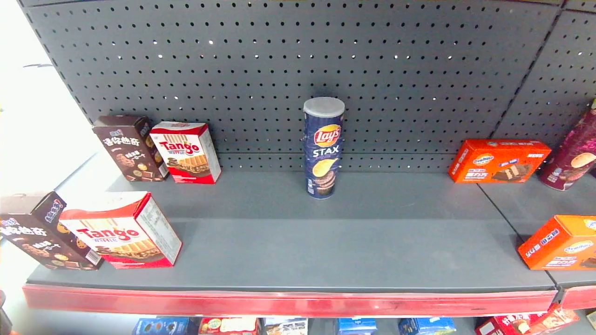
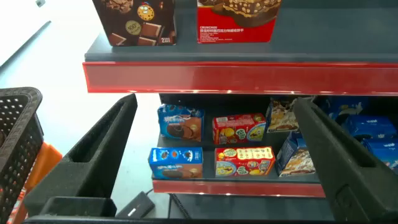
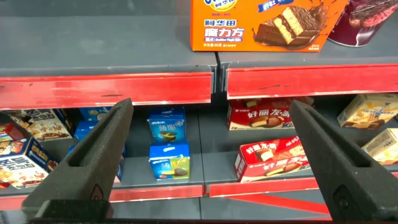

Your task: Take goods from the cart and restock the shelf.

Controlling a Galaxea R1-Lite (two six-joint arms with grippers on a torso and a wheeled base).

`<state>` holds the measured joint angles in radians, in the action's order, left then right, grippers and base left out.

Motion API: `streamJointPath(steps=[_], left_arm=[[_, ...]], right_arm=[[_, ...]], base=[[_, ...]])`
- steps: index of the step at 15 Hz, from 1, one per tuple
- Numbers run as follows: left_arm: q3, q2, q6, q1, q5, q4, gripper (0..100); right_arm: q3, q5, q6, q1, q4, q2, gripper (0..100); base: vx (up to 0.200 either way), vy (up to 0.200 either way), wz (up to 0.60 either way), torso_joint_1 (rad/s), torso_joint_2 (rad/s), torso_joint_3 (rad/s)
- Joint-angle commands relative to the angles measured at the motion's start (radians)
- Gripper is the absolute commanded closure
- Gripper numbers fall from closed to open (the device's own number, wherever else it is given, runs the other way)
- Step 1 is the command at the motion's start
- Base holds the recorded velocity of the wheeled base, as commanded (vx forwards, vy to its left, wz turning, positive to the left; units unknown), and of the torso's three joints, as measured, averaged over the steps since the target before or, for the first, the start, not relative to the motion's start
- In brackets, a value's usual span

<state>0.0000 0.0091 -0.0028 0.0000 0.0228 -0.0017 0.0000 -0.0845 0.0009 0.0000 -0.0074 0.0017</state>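
Note:
A dark blue chip can (image 1: 324, 147) with a grey lid stands upright at the back middle of the grey shelf (image 1: 298, 251). Red wafer boxes (image 1: 189, 151) (image 1: 125, 231) and brown cookie boxes (image 1: 130, 148) (image 1: 37, 232) sit on the shelf's left. Orange boxes (image 1: 498, 160) (image 1: 558, 242) lie on its right. My left gripper (image 2: 214, 149) is open and empty, below the shelf's red front edge (image 2: 236, 78). My right gripper (image 3: 208, 155) is open and empty too, facing the lower shelves under an orange box (image 3: 267, 25).
A dark red can (image 1: 572, 158) leans at the far right of the shelf. Lower shelves hold small blue, red and yellow boxes (image 2: 242, 146) (image 3: 168, 143). A black mesh basket (image 2: 15, 137) stands to the left, seen in the left wrist view.

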Motion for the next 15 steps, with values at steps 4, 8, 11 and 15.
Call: streamJointPath(steps=[4,8,11,15], left_arm=[[0.0,0.0,0.0,0.0,-0.001,-0.001,0],[0.0,0.0,0.0,0.0,-0.001,-0.001,0],[0.0,0.0,0.0,0.0,-0.001,-0.001,0],[0.0,0.0,0.0,0.0,-0.001,-0.001,0]], right_arm=[[0.0,0.0,-0.002,0.0,0.0,0.001,0],[0.0,0.0,-0.002,0.0,0.0,0.001,0],[0.0,0.0,-0.001,0.0,0.0,0.001,0],[0.0,0.0,-0.001,0.0,0.0,0.001,0]], base=[[0.0,0.0,0.6,0.001,0.0,0.001],[0.0,0.0,0.6,0.004,0.0,0.004],[0.0,0.0,0.6,0.002,0.0,0.005],[0.0,0.0,0.45,0.003,0.0,0.004]])
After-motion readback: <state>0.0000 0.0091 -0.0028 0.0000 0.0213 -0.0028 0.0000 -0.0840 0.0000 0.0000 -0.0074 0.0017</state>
